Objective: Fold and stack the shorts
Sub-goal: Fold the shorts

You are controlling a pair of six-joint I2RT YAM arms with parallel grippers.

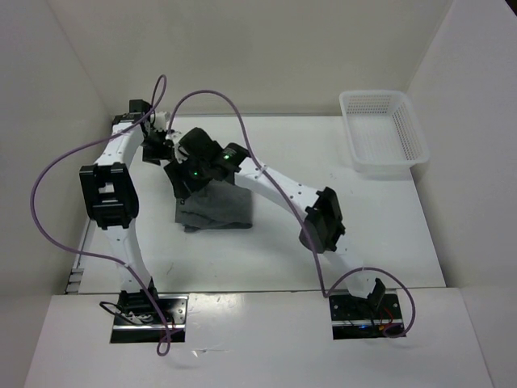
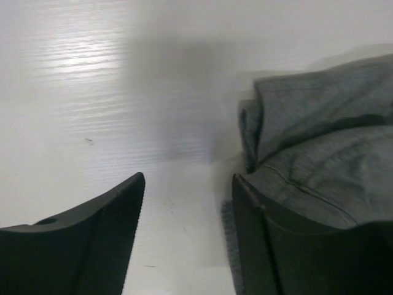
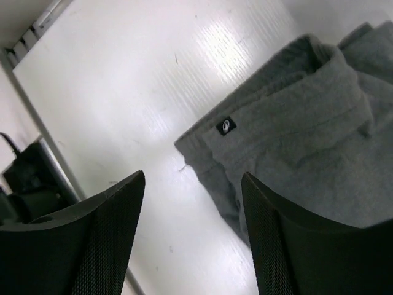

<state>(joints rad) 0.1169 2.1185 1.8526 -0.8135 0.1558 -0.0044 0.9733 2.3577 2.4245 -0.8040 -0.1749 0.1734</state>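
The dark grey shorts (image 1: pixel 218 212) lie folded in a compact bundle on the white table, left of centre. My right wrist hangs over its far left part and hides that end. My left gripper (image 1: pixel 164 155) is open at the bundle's edge. In the left wrist view bare table shows between its fingers (image 2: pixel 187 184), and the right finger hovers over the edge of the shorts (image 2: pixel 325 141). My right gripper (image 1: pixel 187 187) is open too and holds nothing. In the right wrist view (image 3: pixel 193 181) it hovers over table, just beside a folded corner of the shorts (image 3: pixel 307 135) that carries a small black label (image 3: pixel 225 126).
A white plastic mesh basket (image 1: pixel 386 168) stands at the back right corner of the table. White walls close in the table at the left, back and right. A purple cable loops above each arm.
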